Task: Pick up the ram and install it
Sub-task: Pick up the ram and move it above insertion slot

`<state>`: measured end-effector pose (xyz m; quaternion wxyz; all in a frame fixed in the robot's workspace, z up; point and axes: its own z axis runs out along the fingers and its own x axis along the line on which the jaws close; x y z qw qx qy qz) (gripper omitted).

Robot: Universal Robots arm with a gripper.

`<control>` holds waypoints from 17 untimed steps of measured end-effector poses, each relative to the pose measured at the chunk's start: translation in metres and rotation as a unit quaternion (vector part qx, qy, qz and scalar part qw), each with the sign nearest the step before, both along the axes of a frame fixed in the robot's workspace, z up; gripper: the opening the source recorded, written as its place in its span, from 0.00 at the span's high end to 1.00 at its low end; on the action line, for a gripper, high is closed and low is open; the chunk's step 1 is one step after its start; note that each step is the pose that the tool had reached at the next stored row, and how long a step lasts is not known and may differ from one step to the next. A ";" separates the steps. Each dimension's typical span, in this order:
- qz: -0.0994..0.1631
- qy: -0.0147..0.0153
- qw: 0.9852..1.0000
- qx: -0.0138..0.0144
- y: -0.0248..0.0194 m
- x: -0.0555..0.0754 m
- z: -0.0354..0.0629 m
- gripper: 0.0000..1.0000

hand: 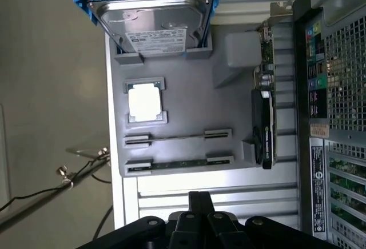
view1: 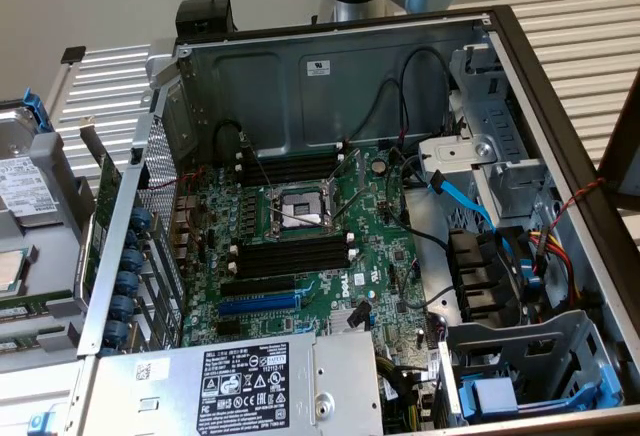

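A gray tray [hand: 189, 106] holds a hard drive [hand: 154, 17], a square chip [hand: 144, 100], a green card [hand: 264, 117] and the ram [hand: 177, 164], which stands on its thin edge in small holders. The pincer [hand: 200, 195] hangs near the ram, pressed together and holding nothing. In the exterior view the tray lies at nine o'clock from the open computer case [view1: 330, 86]. The hard drive's white label is too small to read.

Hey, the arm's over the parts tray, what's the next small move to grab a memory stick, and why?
Probably open the gripper first: it is shut and holds nothing, while the nearer memory stick stands on edge in the gray tray, not yet touched, and a shut gripper could not straddle it.
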<state>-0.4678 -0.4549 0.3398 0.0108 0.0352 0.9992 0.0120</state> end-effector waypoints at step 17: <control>0.001 0.000 1.000 0.000 -0.0057 0.004 -0.0308 0.89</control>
